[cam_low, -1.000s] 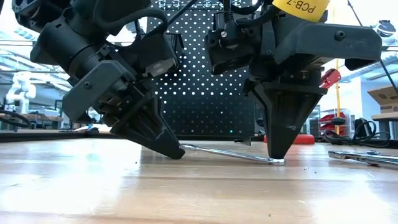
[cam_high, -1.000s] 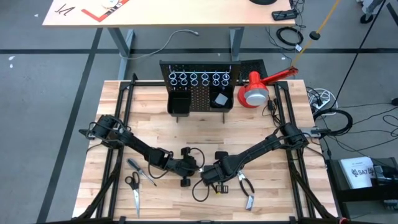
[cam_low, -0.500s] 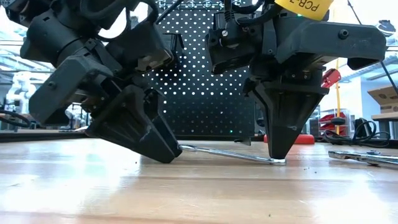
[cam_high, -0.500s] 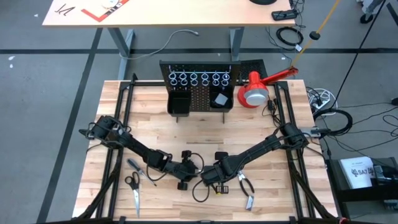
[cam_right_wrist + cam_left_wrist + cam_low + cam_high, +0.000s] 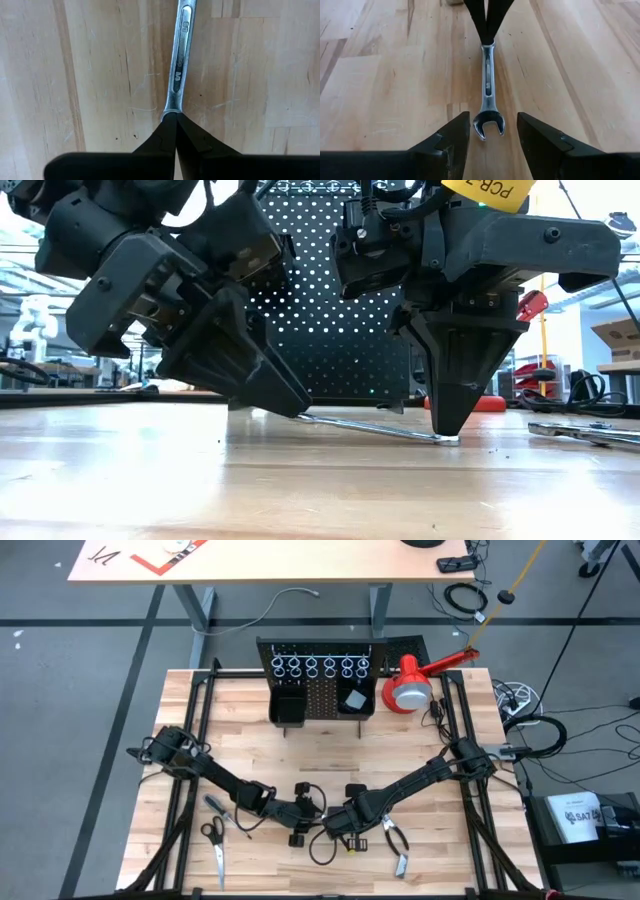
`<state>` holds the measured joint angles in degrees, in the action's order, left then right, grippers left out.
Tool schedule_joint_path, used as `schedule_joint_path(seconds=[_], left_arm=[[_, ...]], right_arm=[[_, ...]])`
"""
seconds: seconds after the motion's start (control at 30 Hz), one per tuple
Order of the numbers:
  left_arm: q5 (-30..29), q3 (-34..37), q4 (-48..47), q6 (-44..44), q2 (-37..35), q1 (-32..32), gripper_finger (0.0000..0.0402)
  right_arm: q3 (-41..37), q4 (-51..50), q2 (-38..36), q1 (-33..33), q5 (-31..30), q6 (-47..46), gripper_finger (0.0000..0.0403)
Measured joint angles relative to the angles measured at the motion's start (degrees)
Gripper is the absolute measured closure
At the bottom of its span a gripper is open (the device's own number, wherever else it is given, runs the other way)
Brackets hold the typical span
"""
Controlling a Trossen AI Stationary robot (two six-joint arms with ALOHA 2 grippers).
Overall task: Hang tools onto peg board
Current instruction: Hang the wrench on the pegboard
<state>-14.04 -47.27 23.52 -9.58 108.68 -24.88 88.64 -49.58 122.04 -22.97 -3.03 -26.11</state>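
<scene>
Wrench [image 5: 489, 90] lies on the desk [image 5: 395, 75]: right gripper [image 5: 174, 122] jaws closed pinning its far end, left gripper [image 5: 490, 145] jaws open around its near end.

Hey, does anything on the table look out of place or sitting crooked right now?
Yes. The wrench is not lying flat: the right gripper, shut, presses its ring end to the table, and in the low view the shaft slants up toward the open left gripper, whose fingers sit on either side of the forked end.

"PCB-" on a yellow label [image 5: 487, 190].
</scene>
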Motion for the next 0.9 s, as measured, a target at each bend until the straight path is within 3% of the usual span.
schedule_joint_path(seconds=[0.23, 0.6, 0.9], left_arm=[[-0.8, 0.0, -0.1, 4.3, 0.1, -0.3, 0.0226], [-7.0, -0.1, -0.4, 22.5, 1.8, -3.0, 0.0226], [-12.1, -0.3, 4.4, 27.1, 4.0, -3.4, 0.0227]], right_arm=[[0.0, 0.0, 0.0, 0.0, 0.0, 0.0, 0.0403], [0.0, 0.0, 0.0, 0.0, 0.1, 0.0, 0.0403], [0.0, 0.0, 0.0, 0.0, 0.2, -0.1, 0.0403]])
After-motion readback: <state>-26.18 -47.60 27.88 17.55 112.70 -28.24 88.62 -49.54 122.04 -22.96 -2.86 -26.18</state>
